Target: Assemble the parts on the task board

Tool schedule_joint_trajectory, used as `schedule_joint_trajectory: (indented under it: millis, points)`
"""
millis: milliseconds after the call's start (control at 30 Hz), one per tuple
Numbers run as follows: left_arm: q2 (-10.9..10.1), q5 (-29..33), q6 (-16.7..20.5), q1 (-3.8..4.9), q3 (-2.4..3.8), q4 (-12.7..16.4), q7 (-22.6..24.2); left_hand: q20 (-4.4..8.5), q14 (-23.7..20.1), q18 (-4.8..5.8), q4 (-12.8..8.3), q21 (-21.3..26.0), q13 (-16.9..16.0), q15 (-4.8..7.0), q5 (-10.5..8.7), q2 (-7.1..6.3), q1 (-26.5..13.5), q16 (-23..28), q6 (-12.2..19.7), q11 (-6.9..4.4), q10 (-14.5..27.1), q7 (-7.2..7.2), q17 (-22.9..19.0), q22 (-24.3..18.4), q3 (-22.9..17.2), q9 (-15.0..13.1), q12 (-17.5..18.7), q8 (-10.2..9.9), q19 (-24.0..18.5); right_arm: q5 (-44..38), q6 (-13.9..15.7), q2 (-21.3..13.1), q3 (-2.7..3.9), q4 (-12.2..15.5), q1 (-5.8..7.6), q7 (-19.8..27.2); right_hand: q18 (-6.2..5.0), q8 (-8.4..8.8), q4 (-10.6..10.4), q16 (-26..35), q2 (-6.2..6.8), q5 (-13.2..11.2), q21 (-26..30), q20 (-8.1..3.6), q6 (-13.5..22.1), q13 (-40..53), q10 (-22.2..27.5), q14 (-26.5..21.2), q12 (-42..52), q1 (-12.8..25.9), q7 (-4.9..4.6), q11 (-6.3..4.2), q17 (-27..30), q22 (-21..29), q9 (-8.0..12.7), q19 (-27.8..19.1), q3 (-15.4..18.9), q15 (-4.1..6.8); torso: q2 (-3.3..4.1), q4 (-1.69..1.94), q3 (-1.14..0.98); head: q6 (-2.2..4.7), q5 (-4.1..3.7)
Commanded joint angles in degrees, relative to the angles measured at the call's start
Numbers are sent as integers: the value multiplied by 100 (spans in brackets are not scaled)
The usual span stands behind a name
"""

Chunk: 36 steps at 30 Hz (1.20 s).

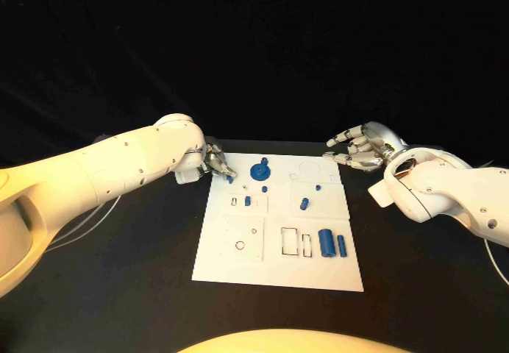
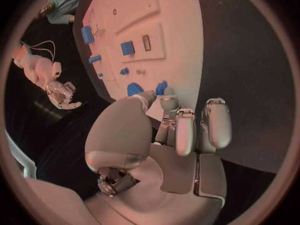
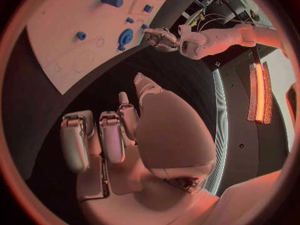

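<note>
Nearest edge of the task board [image 1: 278, 276] is bare white, on the black surface [image 1: 138, 294]. Left hand [image 1: 215, 163] sits at the board's far-left corner, fingertips by a small blue part [image 1: 230, 178]; can't tell if it's pinched, fingers hide it. Blue disc [image 1: 260, 173] beside it, two cylinders [image 1: 332, 243] near-right. Right hand [image 1: 359, 148] hovers off the far-right corner, loosely curled, holding nothing.

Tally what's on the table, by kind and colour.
White board: 1
Blue disc: 1
Large blue cylinders: 2
Small blue pieces: 6, as far as the head view shows
Total: 10
</note>
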State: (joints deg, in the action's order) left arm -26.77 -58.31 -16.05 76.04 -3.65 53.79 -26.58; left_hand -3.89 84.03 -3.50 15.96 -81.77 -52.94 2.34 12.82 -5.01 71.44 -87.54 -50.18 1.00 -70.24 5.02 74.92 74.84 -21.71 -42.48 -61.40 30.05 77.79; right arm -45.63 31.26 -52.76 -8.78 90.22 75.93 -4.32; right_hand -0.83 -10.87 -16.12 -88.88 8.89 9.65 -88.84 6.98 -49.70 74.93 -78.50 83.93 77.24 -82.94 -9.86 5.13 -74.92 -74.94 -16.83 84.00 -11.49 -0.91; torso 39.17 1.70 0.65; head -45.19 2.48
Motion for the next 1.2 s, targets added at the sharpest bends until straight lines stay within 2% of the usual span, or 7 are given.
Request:
schedule_joint_trajectory:
  millis: [33,267,300,667,800,1033,1200]
  points:
    - [13,143,-25,-2,-1,-6,82,0,477,-18,-33,-33,22,33,6,32,182,-33,-17,-43,9,-25,1164,10,-106,9,-6,24,40,-22,-26,3,1,8,-3,72,49,-32,-2,25,12,18,16,-56,34,208,-34,520,30,50,3,-24,-1147,-1424,7,537,-19,36,-4,0,1,-6,0]
    - [8,272,-6,-3,-2,-9,115,8,482,-15,-244,-38,54,42,-4,68,604,-41,24,-53,-2,-24,1177,32,-583,-7,13,61,47,-22,-29,4,1,3,-3,72,49,-32,-2,25,12,18,16,-56,34,208,-34,520,30,50,3,-24,-1147,-1424,7,537,-19,36,-5,0,0,-6,7]
    - [5,311,2,-3,-2,-8,119,7,485,-14,-318,-38,60,39,-18,53,665,-47,26,-48,-19,-23,1186,36,-775,-29,16,95,47,-22,-29,4,1,1,-3,73,49,-32,-2,25,12,18,16,-56,34,208,-34,520,30,50,3,-24,-1147,-1424,7,537,-19,36,-6,-1,0,-7,8]
    - [-158,623,253,-3,21,196,114,6,490,-11,-618,-53,116,36,-21,-143,517,-54,63,-51,-84,-22,1196,73,-1599,-238,44,323,61,-21,-30,10,1,-13,-3,78,49,-41,1,28,11,19,16,-57,36,213,-40,518,36,57,3,-25,-1140,-1424,7,537,-31,37,-13,7,1,-5,5]
    - [-332,770,422,0,45,466,131,14,496,-5,-736,-68,122,43,-15,-212,431,-61,62,-56,-109,-28,1207,101,-1845,-288,42,375,83,-20,-26,5,1,-17,-4,79,47,-42,0,29,10,19,22,-57,36,212,-40,518,36,61,3,-25,-1138,-1421,8,535,-32,37,-22,17,2,-1,16]
    - [-761,898,718,6,109,1169,202,33,506,17,-943,-125,74,65,5,-373,259,-75,8,-81,-202,-41,1228,204,-2248,-347,-7,447,167,-14,-23,-13,0,-20,-4,80,48,-44,-5,30,6,19,21,-58,36,210,-39,518,34,70,3,-24,-1136,-1421,8,535,-34,37,-36,23,-5,2,34]
    - [-1013,731,889,5,121,1603,288,45,508,31,-1023,-161,38,78,18,-443,178,-74,-27,-94,-254,-54,1228,266,-2413,-364,-38,472,217,-9,-23,-21,0,-19,-4,81,48,-46,-8,29,4,18,18,-58,37,211,-39,518,35,77,3,-24,-1138,-1423,8,536,-35,37,-56,34,-9,-5,38]
